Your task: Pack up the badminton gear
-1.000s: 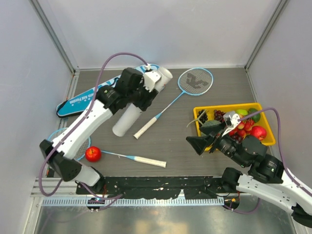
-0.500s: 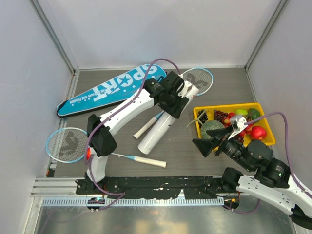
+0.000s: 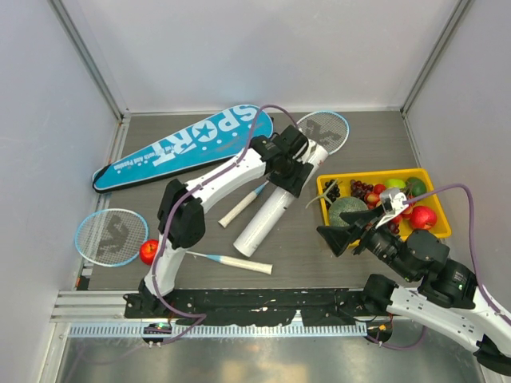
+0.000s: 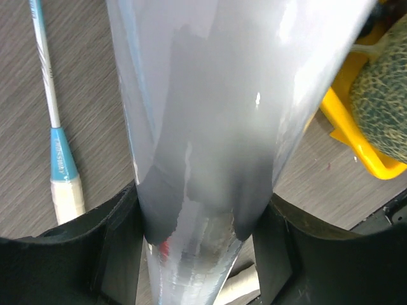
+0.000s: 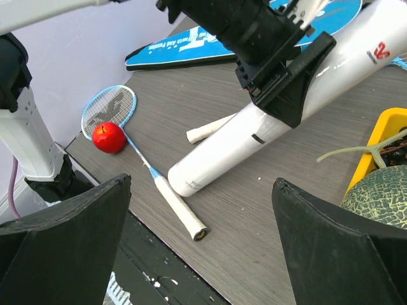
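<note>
My left gripper (image 3: 291, 169) is shut on the long white tube (image 3: 271, 211), which slants from near the tray down toward the front. In the left wrist view the tube (image 4: 210, 114) fills the gap between the fingers (image 4: 108, 248). My right gripper (image 3: 343, 227) is open and empty, to the right of the tube's lower end (image 5: 191, 178). One racket (image 3: 321, 132) lies behind the tube, its handle (image 3: 236, 211) left of it. The other racket (image 3: 112, 237) lies front left, its handle (image 5: 181, 213) near the front edge. The blue SPORT bag (image 3: 188, 144) lies at the back left. No shuttlecocks show.
A yellow tray (image 3: 411, 173) of fruit with a melon (image 5: 381, 200) stands right of the tube, close to my left gripper. A red apple (image 3: 148, 251) lies beside the front-left racket. Grey walls close in the back and both sides.
My left arm has swung the tube from the table's left-middle to the right, next to the yellow tray, which uncovered the blue bag. My right gripper has barely moved.
</note>
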{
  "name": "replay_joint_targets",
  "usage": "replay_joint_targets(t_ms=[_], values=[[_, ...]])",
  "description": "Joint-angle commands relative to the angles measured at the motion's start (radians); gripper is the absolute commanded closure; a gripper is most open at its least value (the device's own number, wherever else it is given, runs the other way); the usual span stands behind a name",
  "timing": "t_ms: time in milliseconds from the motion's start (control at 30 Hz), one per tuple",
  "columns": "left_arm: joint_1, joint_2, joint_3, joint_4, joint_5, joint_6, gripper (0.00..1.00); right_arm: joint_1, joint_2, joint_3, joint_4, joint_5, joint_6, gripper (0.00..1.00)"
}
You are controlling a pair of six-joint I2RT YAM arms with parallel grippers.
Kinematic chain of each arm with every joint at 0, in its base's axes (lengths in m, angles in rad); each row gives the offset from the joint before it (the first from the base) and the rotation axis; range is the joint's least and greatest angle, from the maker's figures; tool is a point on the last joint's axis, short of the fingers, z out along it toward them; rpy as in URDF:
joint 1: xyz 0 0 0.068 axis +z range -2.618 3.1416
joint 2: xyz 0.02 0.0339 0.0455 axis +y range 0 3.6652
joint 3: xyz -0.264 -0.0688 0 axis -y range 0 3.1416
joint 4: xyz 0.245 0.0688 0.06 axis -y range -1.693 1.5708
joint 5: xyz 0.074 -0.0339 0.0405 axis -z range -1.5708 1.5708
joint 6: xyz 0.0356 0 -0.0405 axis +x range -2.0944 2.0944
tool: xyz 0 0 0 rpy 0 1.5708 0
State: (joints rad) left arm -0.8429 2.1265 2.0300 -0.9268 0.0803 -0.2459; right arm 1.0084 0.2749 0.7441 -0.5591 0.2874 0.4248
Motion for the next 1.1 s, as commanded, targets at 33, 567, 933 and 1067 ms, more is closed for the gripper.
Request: replay_joint_targets(t_ms=[33, 567, 933, 1067], values=[[0.002, 0.035, -0.002, 0.069, 0.016, -0.007, 0.63, 0.001, 0.009, 0.037, 0.025, 0.041, 0.005, 0.05], [0.004, -0.117, -0.057, 0.137, 0.016, 0.043, 0.01, 0.001, 0.043, 0.031, 0.044, 0.05, 0.023, 0.05], [0.079, -0.307, -0.194, 0.094, -0.215, 0.325, 0.01, 0.001, 0.046, 0.011, 0.057, 0.032, 0.029, 0.05], [0.162, -0.345, -0.252, 0.071, -0.217, 0.433, 0.0, -0.001, 0.044, 0.006, 0.06, 0.036, 0.029, 0.05]])
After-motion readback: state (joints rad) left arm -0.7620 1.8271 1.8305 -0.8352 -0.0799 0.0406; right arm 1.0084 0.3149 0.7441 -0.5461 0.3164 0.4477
